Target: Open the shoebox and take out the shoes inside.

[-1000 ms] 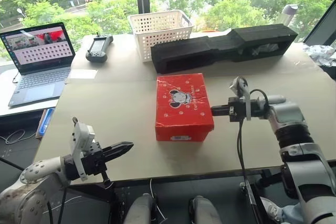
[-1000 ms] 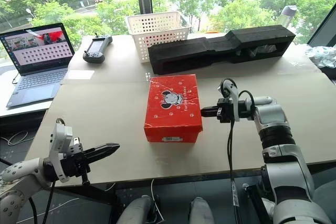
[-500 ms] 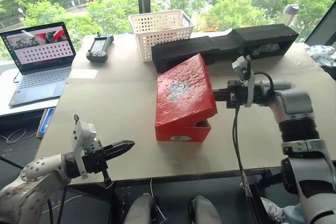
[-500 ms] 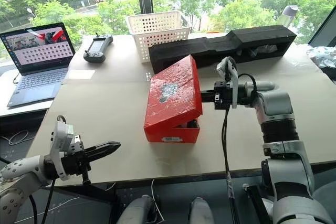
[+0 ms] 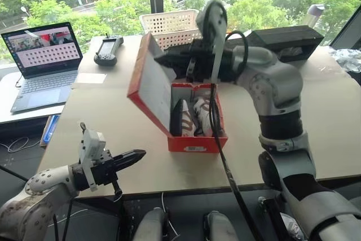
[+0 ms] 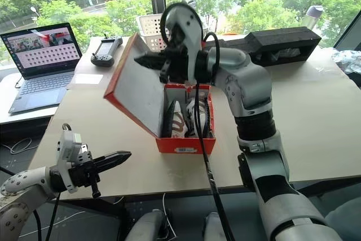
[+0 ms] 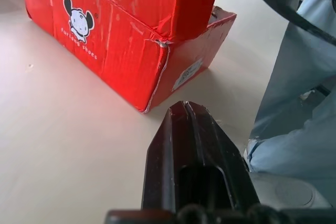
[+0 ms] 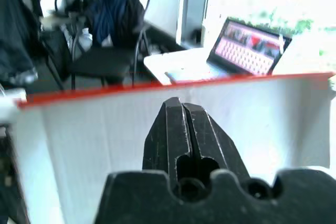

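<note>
The red shoebox [image 5: 194, 142] stands open in the middle of the table. Its lid [image 5: 153, 90] is tipped up on the left side, white inside facing right. In the box lie the shoes [image 5: 193, 115], white sneakers with dark soles, side by side. My right gripper [image 5: 159, 58] is shut and reaches leftward over the box, its tip against the upper inside of the lid [image 8: 94, 129]. Low at the table's near left edge, my left gripper [image 5: 141, 153] is shut and empty, pointing toward the box's red side [image 7: 105, 40] with a gap between them.
A white lattice basket [image 5: 169, 22] and a long black foam block [image 5: 282, 39] sit just behind the box. An open laptop [image 5: 42, 60] and a black controller [image 5: 107, 51] lie at the far left. The right half of the table [image 5: 316, 111] is bare in front of the foam block.
My right gripper has risen and swung left, and the lid has gone from closed to standing up on the left, baring the shoes. The left gripper has not moved.
</note>
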